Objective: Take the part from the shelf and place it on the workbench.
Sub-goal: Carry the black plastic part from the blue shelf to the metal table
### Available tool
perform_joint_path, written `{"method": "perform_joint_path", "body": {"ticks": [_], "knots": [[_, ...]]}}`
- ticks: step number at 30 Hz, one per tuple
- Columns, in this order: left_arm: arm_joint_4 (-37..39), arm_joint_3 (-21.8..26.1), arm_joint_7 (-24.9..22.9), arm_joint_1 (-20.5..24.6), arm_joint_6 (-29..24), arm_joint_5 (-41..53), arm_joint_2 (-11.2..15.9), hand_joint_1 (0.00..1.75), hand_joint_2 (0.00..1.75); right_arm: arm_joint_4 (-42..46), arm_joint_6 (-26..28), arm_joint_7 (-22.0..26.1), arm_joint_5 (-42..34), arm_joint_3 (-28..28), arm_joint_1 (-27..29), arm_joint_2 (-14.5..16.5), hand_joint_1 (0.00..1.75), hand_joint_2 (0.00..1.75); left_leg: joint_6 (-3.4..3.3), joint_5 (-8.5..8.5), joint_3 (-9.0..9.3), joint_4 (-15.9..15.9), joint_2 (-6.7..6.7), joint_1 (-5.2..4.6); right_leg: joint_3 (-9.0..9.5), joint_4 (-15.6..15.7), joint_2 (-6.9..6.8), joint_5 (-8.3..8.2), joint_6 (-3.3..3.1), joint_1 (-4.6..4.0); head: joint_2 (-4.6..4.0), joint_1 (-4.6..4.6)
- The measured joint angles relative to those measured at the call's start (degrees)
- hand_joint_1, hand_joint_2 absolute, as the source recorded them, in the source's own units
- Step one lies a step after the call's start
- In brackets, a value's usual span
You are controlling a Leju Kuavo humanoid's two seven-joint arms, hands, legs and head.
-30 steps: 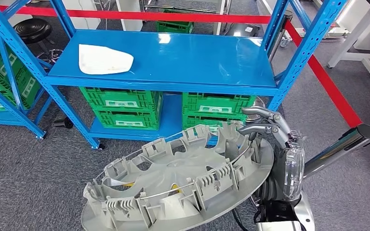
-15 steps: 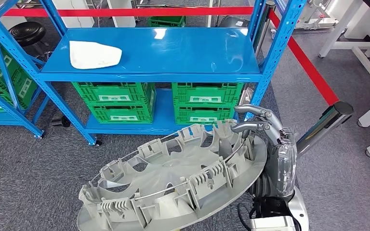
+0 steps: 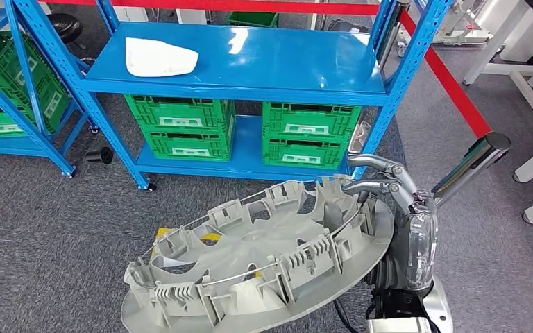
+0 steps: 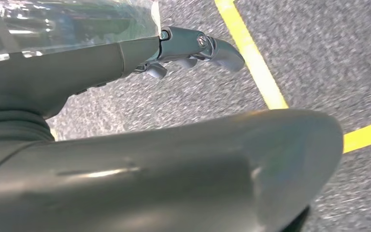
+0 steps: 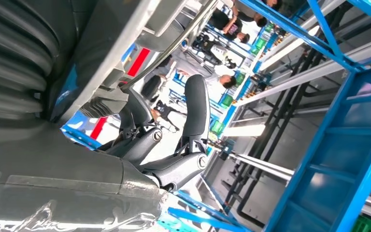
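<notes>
Part point(image 3: 264, 267) held, right hand point(image 3: 395, 201) fingers point(image 3: 371, 164) hooked over rim.

**Silver arms, grey hands**

Right hand point(image 3: 388, 182): slim metal-grey fingers point(image 5: 196, 104), darker at the tips, joined with small round screws. Behind it, a clear glossy shell over the wrist, then a black ribbed cuff and black cables. Polished silver barrier post with a dark end cap. Left hand point(image 4: 193, 48): the same grey metal fingers with screw heads, clear cover, smooth grey casing.
</notes>
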State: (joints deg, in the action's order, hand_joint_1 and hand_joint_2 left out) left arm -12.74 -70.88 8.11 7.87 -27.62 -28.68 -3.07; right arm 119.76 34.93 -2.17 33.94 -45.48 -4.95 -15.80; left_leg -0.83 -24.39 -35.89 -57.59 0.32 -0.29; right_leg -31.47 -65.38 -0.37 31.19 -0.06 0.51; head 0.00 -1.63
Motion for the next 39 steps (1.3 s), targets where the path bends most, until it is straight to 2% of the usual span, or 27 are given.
{"method": "perform_joint_path", "body": {"ticks": [2, 3, 5, 6, 7, 9, 10, 11, 13, 15, 17, 18, 19, 21, 23, 25, 26, 27, 28, 29, 30, 31, 33, 34, 36, 37, 39], "knots": [[0.0, 0.0, -0.1, 0.0, 0.1, 0.0, 0.0, 0.00, 1.75, 0.0, 0.0, -0.1, 0.0, 0.0, 0.0, 0.0, 1.75, 1.75, 0.51, 1.07, -1.03, -0.4, -0.03, -0.05, 4.60, 7.3, 0.02, 0.94, -0.63, -0.27, 0.00, -0.08], [0.0, 0.0, -0.1, 0.0, 0.1, 0.0, -0.1, 0.00, 1.75, 0.0, 0.0, -0.1, 0.0, 0.0, 0.0, 0.0, 1.75, 1.75, 0.85, 1.67, -1.34, -0.4, -0.02, 0.00, 5.29, 9.0, 0.07, 1.41, -0.94, -0.46, 0.00, -0.11], [0.0, 0.0, -0.1, 0.0, 0.1, 0.0, -0.1, 0.00, 1.75, 0.0, 0.0, -0.1, 0.0, 0.0, 0.0, 0.0, 1.75, 1.75, 1.56, 2.46, -1.83, -0.1, -0.08, 0.16, 4.47, 9.4, 0.04, 0.49, -1.69, -0.49, 0.00, -0.16], [0.0, 0.0, -0.2, -0.1, 0.1, 0.1, -0.1, 0.00, 1.75, 0.0, 0.0, -0.2, 0.0, 0.0, 0.0, 0.0, 1.75, 1.75, 1.91, 1.52, -2.24, -0.6, -0.15, 0.22, 3.86, 9.5, -0.01, -0.24, -2.11, -0.36, 0.00, -0.13], [0.0, 0.0, -0.2, -0.2, 0.1, 0.1, -0.1, 0.00, 1.75, 0.0, 0.0, -0.3, 0.0, 0.0, 0.0, 0.0, 1.75, 1.75, 2.26, -0.56, -2.77, -2.0, -0.22, 0.29, 3.16, 9.7, -0.09, -1.05, -2.49, -0.18, 0.00, 0.11], [0.0, 0.0, -0.3, -0.2, 0.2, 0.1, -0.1, 0.00, 1.75, 0.0, 0.1, -0.4, 0.0, 0.0, 0.1, 0.0, 1.75, 1.75, 2.86, -6.62, -4.09, -8.1, -0.27, 0.59, 1.53, 9.6, -0.18, -2.47, -2.90, -0.04, 0.00, 0.81], [0.0, 0.0, -0.4, -0.2, 0.2, 0.1, -0.1, 0.00, 1.75, 0.0, 0.1, -0.5, 0.1, 0.0, 0.2, 0.0, 1.75, 1.75, 3.12, -8.77, -4.49, -11.8, -0.27, 0.72, 0.61, 9.4, -0.22, -3.12, -2.93, -0.04, 0.00, 1.12], [0.0, 0.0, -0.4, -0.2, 0.2, 0.1, -0.1, 0.00, 1.75, 0.0, 0.1, -0.5, 0.1, 0.0, 0.2, -0.1, 1.75, 1.75, 3.30, -9.50, -4.43, -14.6, -0.27, 0.80, -0.39, 9.2, -0.25, -3.75, -2.89, -0.04, 0.00, 1.31], [0.0, 0.0, -0.4, -0.1, 0.3, 0.1, -0.1, 0.00, 1.75, 0.0, 0.1, -0.6, 0.1, 0.0, 0.3, -0.1, 1.75, 1.75, 3.45, -7.46, -1.99, -15.3, -0.27, 0.87, -2.60, 8.5, -0.24, -4.91, -2.67, 0.00, 0.00, 1.57], [0.0, 0.0, -0.4, 0.0, 0.3, 0.1, -0.1, 0.00, 1.75, 0.0, 0.2, -0.6, 0.1, 0.0, 0.4, -0.1, 1.75, 1.75, 3.23, -5.57, 3.70, -9.1, -0.32, 0.86, -4.55, 7.7, -0.15, -5.90, -2.31, -0.01, 0.00, 1.75], [0.0, 0.0, -0.5, 0.2, 0.3, 0.1, -0.1, 0.00, 1.75, 0.0, 0.2, -0.6, 0.1, 0.0, 0.5, -0.1, 1.75, 1.75, 2.60, -6.85, 9.16, -1.3, -0.39, 0.67, -5.74, 7.1, -0.15, -6.89, -1.72, -0.12, 0.00, 1.83], [0.0, 0.0, -0.5, 0.3, 0.3, 0.1, -0.1, 0.00, 1.75, 0.1, 0.3, -0.6, 0.1, 0.0, 0.6, -0.1, 1.75, 1.75, 2.20, -7.64, 10.47, 0.9, -0.40, 0.49, -6.03, 7.0, -0.20, -7.46, -1.37, -0.13, 0.00, 1.80], [0.0, -0.1, -0.5, 0.3, 0.4, 0.1, -0.1, 0.00, 1.75, 0.1, 0.3, -0.7, 0.1, 0.0, 0.6, -0.1, 1.75, 1.75, 1.77, -7.67, 10.47, 1.8, -0.38, 0.35, -6.19, 7.2, -0.24, -8.09, -1.00, -0.09, 0.00, 1.76], [0.0, -0.1, -0.6, 0.1, 0.4, 0.1, -0.2, 0.00, 1.75, 0.1, 0.4, -0.7, 0.1, 0.0, 0.7, -0.2, 1.75, 1.75, 0.85, -6.54, 9.35, 1.9, -0.13, 0.41, -6.62, 7.0, -0.15, -7.70, -0.30, 0.11, 0.00, 1.72], [0.0, -0.2, -0.6, 0.1, 0.5, 0.1, -0.2, 0.00, 1.75, 0.1, 0.5, -0.7, 0.1, 0.1, 0.8, -0.3, 1.75, 1.75, 0.09, -5.14, 7.95, 2.1, 0.12, 0.55, -7.62, 3.5, -0.03, -3.03, 0.23, 0.24, 0.00, 1.36], [0.0, -0.2, -0.6, 0.1, 0.6, 0.1, -0.3, 0.00, 1.75, 0.1, 0.6, -0.8, 0.0, 0.1, 0.9, -0.4, 1.75, 1.75, -0.25, -3.79, 6.33, 2.0, 0.16, 0.37, -8.80, -3.5, -0.02, 2.61, 0.54, 0.26, 0.00, 0.77], [0.0, -0.2, -0.6, 0.1, 0.6, 0.1, -0.3, 0.00, 1.75, 0.1, 0.6, -0.8, 0.0, 0.1, 0.9, -0.4, 1.75, 1.75, -0.28, -3.09, 5.48, 1.9, 0.18, 0.28, -9.04, -6.7, -0.01, 3.62, 0.60, 0.26, 0.00, 0.56], [0.0, -0.2, -0.6, 0.1, 0.6, 0.1, -0.3, 0.00, 1.75, 0.1, 0.6, -0.8, 0.0, 0.1, 0.9, -0.5, 1.75, 1.75, -0.28, -2.41, 4.49, 1.6, 0.20, 0.20, -8.73, -8.7, -0.01, 3.13, 0.59, 0.25, 0.00, 0.40], [0.0, -0.2, -0.6, 0.2, 0.6, 0.1, -0.3, 0.00, 1.75, 0.1, 0.6, -0.8, 0.0, 0.1, 1.0, -0.5, 1.75, 1.75, -0.24, -1.77, 3.40, 1.3, 0.22, 0.13, -7.61, -8.9, -0.01, 1.48, 0.49, 0.23, 0.00, 0.27], [0.0, -0.2, -0.6, 0.2, 0.6, 0.1, -0.4, 0.00, 1.75, 0.1, 0.6, -0.8, 0.0, 0.1, 0.9, -0.5, 1.75, 1.75, -0.15, -1.19, 2.24, 0.8, 0.22, 0.08, -5.57, -7.1, -0.01, -0.33, 0.29, 0.18, 0.00, 0.14], [0.0, -0.2, -0.6, 0.2, 0.6, 0.1, -0.4, 0.00, 1.75, 0.1, 0.6, -0.8, 0.0, 0.1, 0.9, -0.6, 1.75, 1.75, -0.02, -0.69, 1.20, 0.4, 0.22, 0.04, -2.67, -3.5, -0.02, -1.24, 0.00, 0.10, 0.00, 0.01], [0.0, -0.3, -0.6, 0.2, 0.6, 0.2, -0.4, 0.00, 1.75, 0.1, 0.6, -0.8, 0.0, 0.1, 0.9, -0.6, 1.75, 1.75, 0.19, -0.23, 0.38, 0.0, 0.20, -0.03, 0.54, 1.0, -0.02, -1.02, -0.31, -0.02, 0.00, -0.13], [0.0, -0.3, -0.7, 0.2, 0.7, 0.2, -0.5, 0.00, 1.75, 0.2, 0.7, -0.8, 0.1, 0.2, 0.9, -0.6, 1.75, 1.75, 0.73, 0.81, -0.65, -0.4, 0.17, -0.03, 4.60, 7.8, 0.01, 0.80, -0.85, -0.36, 0.00, -0.32], [0.0, -0.3, -0.7, 0.2, 0.7, 0.3, -0.5, 0.00, 1.75, 0.2, 0.7, -0.8, 0.1, 0.2, 0.9, -0.6, 1.75, 1.75, 1.06, 1.41, -0.96, -0.4, 0.17, 0.03, 5.03, 9.1, 0.04, 1.13, -1.12, -0.54, 0.00, -0.38], [0.0, -0.3, -0.7, 0.2, 0.8, 0.5, -0.5, 0.00, 1.75, 0.3, 0.7, -0.8, 0.1, 0.2, 0.9, -0.6, 1.75, 1.75, 1.77, 1.69, -1.55, -0.3, 0.07, 0.24, 4.13, 9.4, -0.03, 0.11, -1.88, -0.45, 0.00, -0.49], [0.0, -0.3, -0.7, 0.1, 0.8, 0.6, -0.5, 0.00, 1.75, 0.3, 0.7, -0.8, 0.1, 0.3, 0.9, -0.6, 1.75, 1.75, 2.12, 0.50, -1.90, -0.9, -0.01, 0.30, 3.57, 9.5, -0.10, -0.57, -2.29, -0.32, 0.00, -0.42], [0.0, -0.3, -0.8, 0.0, 0.8, 0.7, -0.4, 0.00, 1.75, 0.3, 0.7, -0.8, 0.0, 0.3, 0.9, -0.7, 1.75, 1.75, 2.72, -4.72, -3.07, -5.6, -0.12, 0.48, 2.20, 9.5, -0.22, -1.84, -2.80, -0.14, 0.00, 0.11]]}}
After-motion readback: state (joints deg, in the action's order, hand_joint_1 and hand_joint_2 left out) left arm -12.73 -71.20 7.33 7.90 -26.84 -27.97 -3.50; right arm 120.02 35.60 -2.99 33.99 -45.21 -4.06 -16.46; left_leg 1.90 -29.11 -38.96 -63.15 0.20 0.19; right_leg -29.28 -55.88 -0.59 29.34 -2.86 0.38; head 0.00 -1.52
